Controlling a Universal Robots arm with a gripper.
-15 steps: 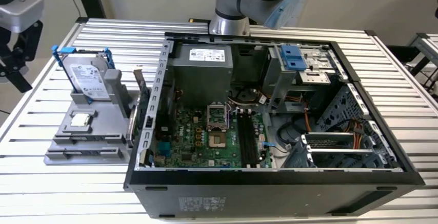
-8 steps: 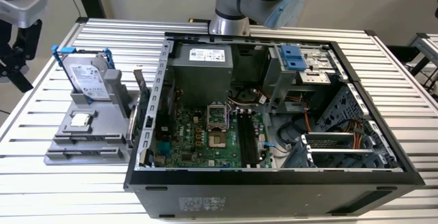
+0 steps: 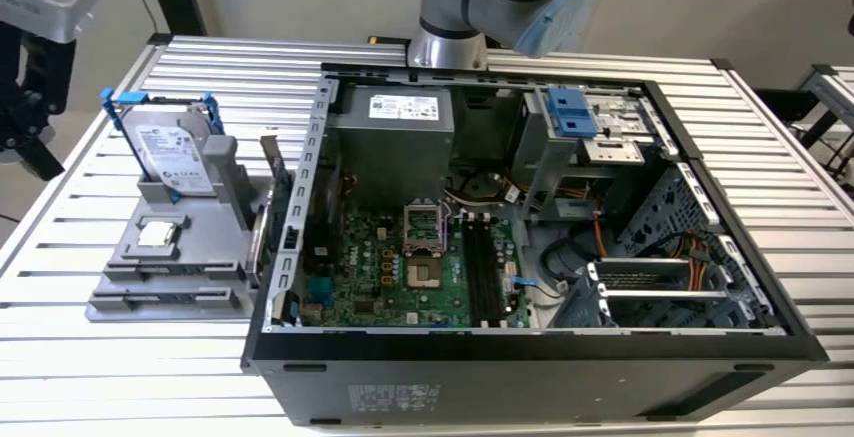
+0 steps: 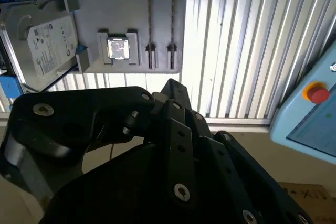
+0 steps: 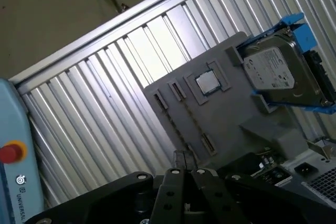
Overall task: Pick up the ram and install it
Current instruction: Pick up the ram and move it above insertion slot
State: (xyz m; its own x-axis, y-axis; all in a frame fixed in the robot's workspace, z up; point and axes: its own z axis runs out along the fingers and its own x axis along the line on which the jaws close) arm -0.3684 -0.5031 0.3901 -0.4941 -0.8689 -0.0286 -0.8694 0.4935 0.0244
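1. The ram: its place cannot be fixed with certainty. In the second wrist view the two long slots (image 4: 147,19) of the grey holder (image 3: 120,309) appear bare. The motherboard's black slots (image 3: 486,267) are viewed nearly edge-on, so whether a stick is seated there cannot be told.
2. The gripper (image 4: 171,85) is seen off to the side of the holder. Its fingers are drawn together, with nothing clamped between them as far as can be judged.
3. Progress: no carrying is in hand. A finished install is neither confirmed nor ruled out.
4. Edges: the black slots are hemmed by the processor socket (image 3: 424,227) on the exterior view's left. Cables and the drive cage (image 3: 667,292) lie on its right, and the case (image 3: 534,367) walls stand all round.
5. Open room: the case is open on top. Bare ribbed table (image 3: 80,377) lies around the holder, on which the hard drive (image 3: 167,147) and the chip (image 3: 158,234) rest.
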